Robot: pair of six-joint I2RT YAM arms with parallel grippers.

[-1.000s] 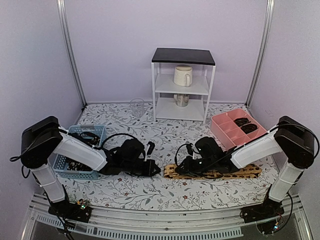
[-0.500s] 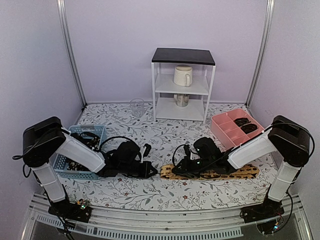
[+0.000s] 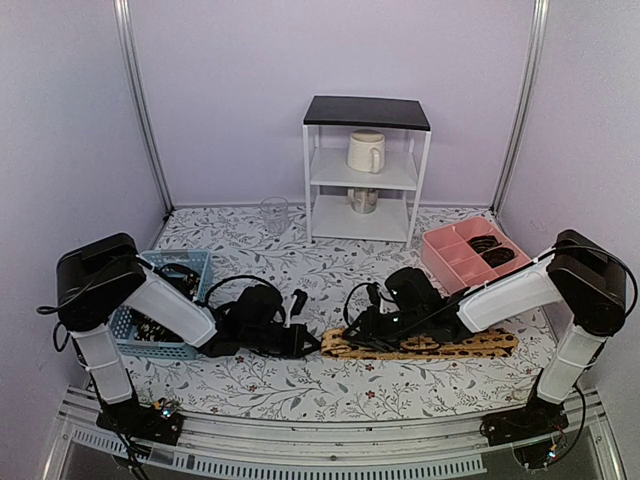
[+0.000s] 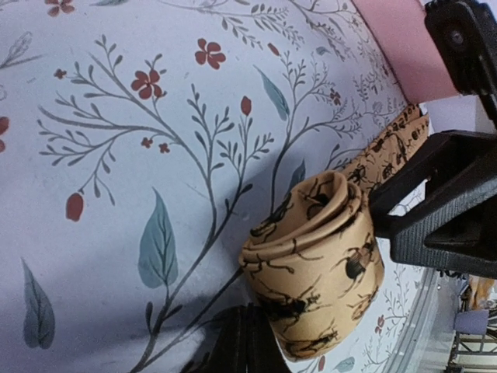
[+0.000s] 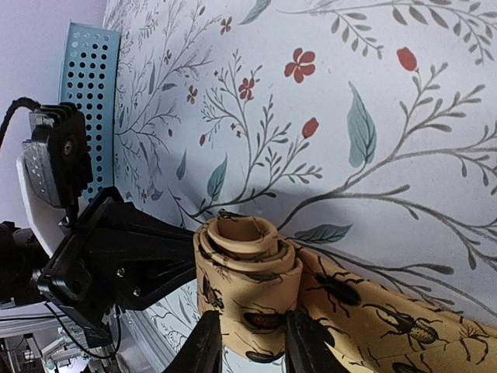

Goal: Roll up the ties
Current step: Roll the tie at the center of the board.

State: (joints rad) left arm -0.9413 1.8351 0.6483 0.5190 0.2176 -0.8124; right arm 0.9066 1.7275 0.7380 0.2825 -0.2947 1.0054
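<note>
The tan-orange tie [image 3: 440,347] lies flat along the table front, its left end wound into a small roll [image 3: 335,346]. In the right wrist view my right gripper [image 5: 252,346] has a finger on each side of that roll [image 5: 247,272] and is still part open. In the left wrist view my left gripper [image 4: 247,346] has its fingers pressed together, the tip against the roll's [image 4: 314,264] near side. In the top view the left gripper [image 3: 308,343] and right gripper [image 3: 354,337] meet at the roll. Dark rolled ties [image 3: 490,247] sit in the pink tray.
A blue mesh basket [image 3: 190,262] with dark items stands at the left, behind the left arm. The pink divided tray [image 3: 452,252] is at the right rear. A white shelf unit [image 3: 366,170] with a mug, and a clear glass [image 3: 274,213], stand at the back.
My right gripper and the tie's rolled end have shifted slightly left, and the tie's free length has shortened a little. The left gripper has stayed against the roll.
</note>
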